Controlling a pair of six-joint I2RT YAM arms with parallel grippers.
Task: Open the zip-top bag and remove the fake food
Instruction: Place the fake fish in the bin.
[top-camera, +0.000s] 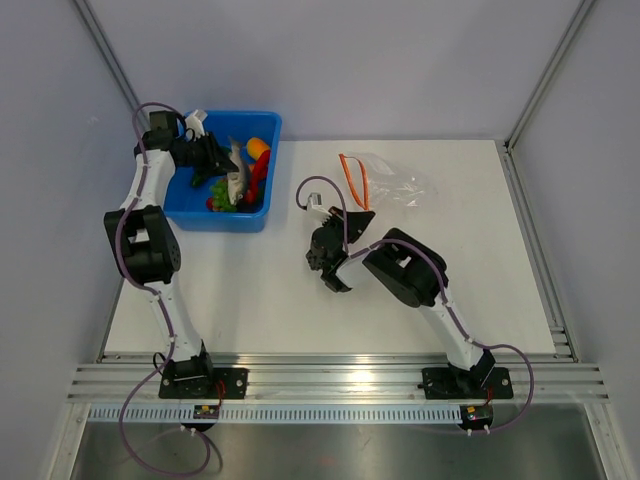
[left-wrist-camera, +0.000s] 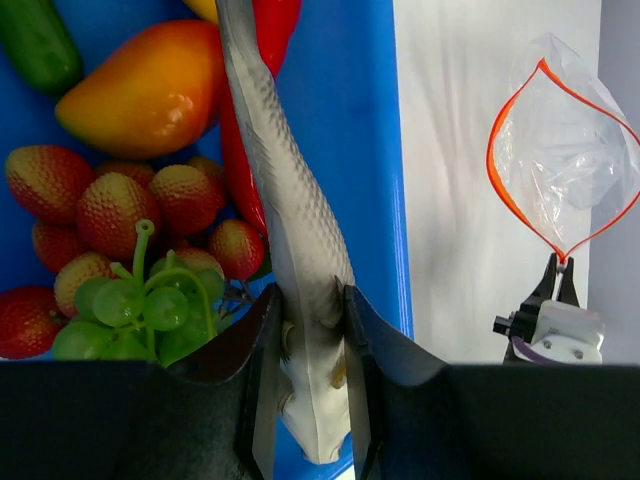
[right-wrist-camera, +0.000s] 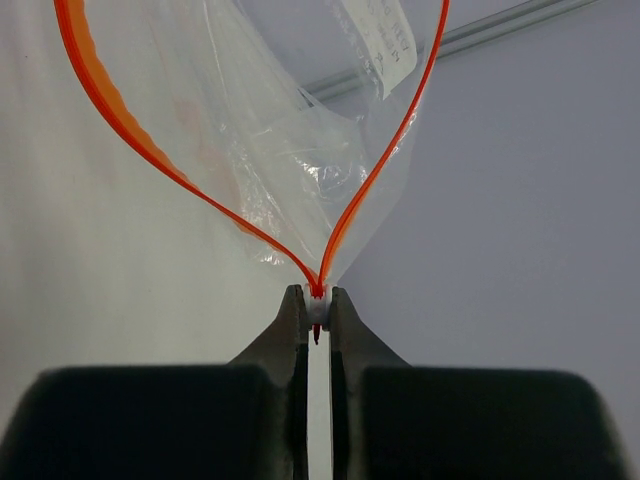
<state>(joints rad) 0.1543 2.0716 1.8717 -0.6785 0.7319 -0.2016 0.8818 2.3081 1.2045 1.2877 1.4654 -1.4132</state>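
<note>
The zip-top bag (top-camera: 395, 182) hangs open and looks empty above the table, its orange-red strip spread in a loop (right-wrist-camera: 150, 150) and its white label (right-wrist-camera: 385, 45) at the top. My right gripper (right-wrist-camera: 318, 305) is shut on the end of the strip where its two sides meet; it also shows in the top view (top-camera: 355, 213). My left gripper (left-wrist-camera: 310, 330) is shut on the head end of the grey fish (left-wrist-camera: 290, 200), holding it over the blue tub (top-camera: 268, 135). Strawberries (left-wrist-camera: 110, 210), green grapes (left-wrist-camera: 140, 305), a yellow-orange piece (left-wrist-camera: 150, 85), a cucumber (left-wrist-camera: 35, 40) and a red piece (left-wrist-camera: 275, 20) lie in the tub.
The blue tub's right wall (left-wrist-camera: 370, 150) runs beside the fish. Metal frame posts (top-camera: 110, 60) stand at the back corners, and a rail (top-camera: 340, 378) runs along the near edge of the white table (top-camera: 250, 290).
</note>
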